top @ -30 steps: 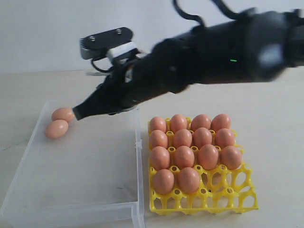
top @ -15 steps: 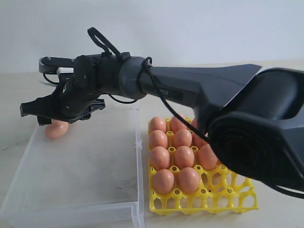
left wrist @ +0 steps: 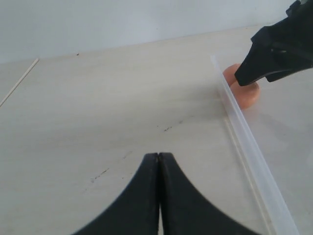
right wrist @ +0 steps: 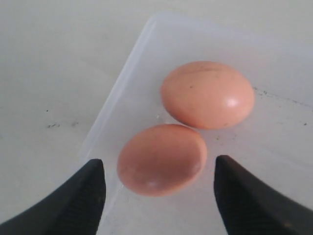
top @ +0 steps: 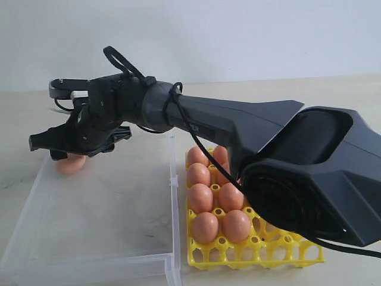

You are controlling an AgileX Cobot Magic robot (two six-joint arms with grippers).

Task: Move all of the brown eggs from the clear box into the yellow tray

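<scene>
Two brown eggs lie together in the far left corner of the clear box (top: 107,208); one brown egg (top: 68,165) shows under the arm. My right gripper (top: 77,142) reaches across the middle and hangs open just above them. In the right wrist view its open jaws (right wrist: 159,164) stand on either side of the nearer egg (right wrist: 161,159) without touching it, and the second egg (right wrist: 208,94) lies just beyond. The yellow tray (top: 286,250) holds several brown eggs (top: 205,226). My left gripper (left wrist: 159,156) is shut and empty above bare table outside the box wall (left wrist: 244,132).
The right arm's dark forearm (top: 238,125) stretches over the tray and hides its back rows. Two cups at the tray's near right show no egg. The box's right wall (top: 174,196) stands next to the tray's left side.
The right gripper has opened and swung left to hang over the two eggs in the box corner. In the last half second it hardly moved.
</scene>
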